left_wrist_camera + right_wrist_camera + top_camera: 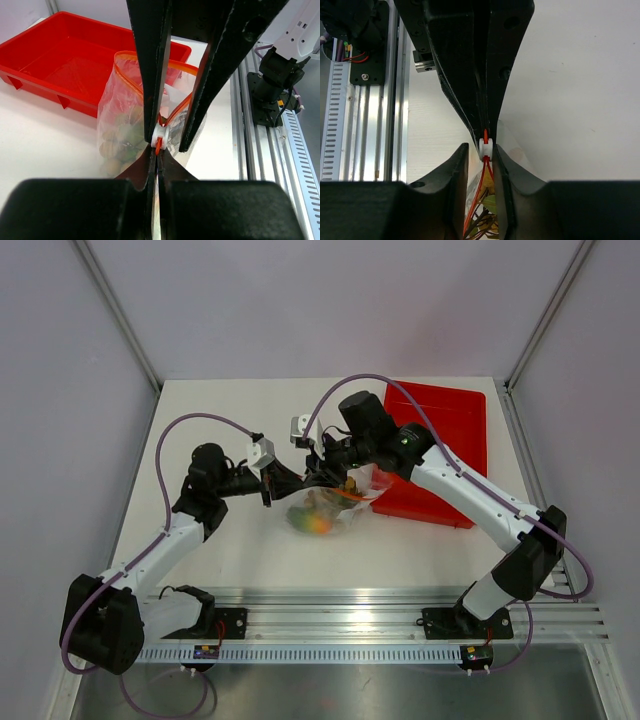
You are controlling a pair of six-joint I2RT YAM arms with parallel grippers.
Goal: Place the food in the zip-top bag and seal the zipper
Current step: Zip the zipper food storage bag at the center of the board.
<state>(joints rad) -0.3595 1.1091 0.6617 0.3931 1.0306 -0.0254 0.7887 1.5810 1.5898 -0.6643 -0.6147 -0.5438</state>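
Note:
The clear zip-top bag (330, 505) stands at mid-table with its mouth up. The green-and-orange mango (318, 523) is inside it, and the tan-brown balls (112, 149) show through its wall. The round green fruit is not clearly seen. My left gripper (300, 480) (156, 152) is shut on the end of the orange-red zipper (177, 107). My right gripper (322, 472) (481, 150) is open and straddles the white end piece (486, 146) (160, 136). One finger touches the end piece and the other stands apart from it. The two grippers meet tip to tip.
The red tray (440, 440) (60, 60) lies right behind the bag on the right and touches or nearly touches it. The aluminium rail (380, 605) (260, 135) runs along the near table edge. Grey walls enclose the back and sides.

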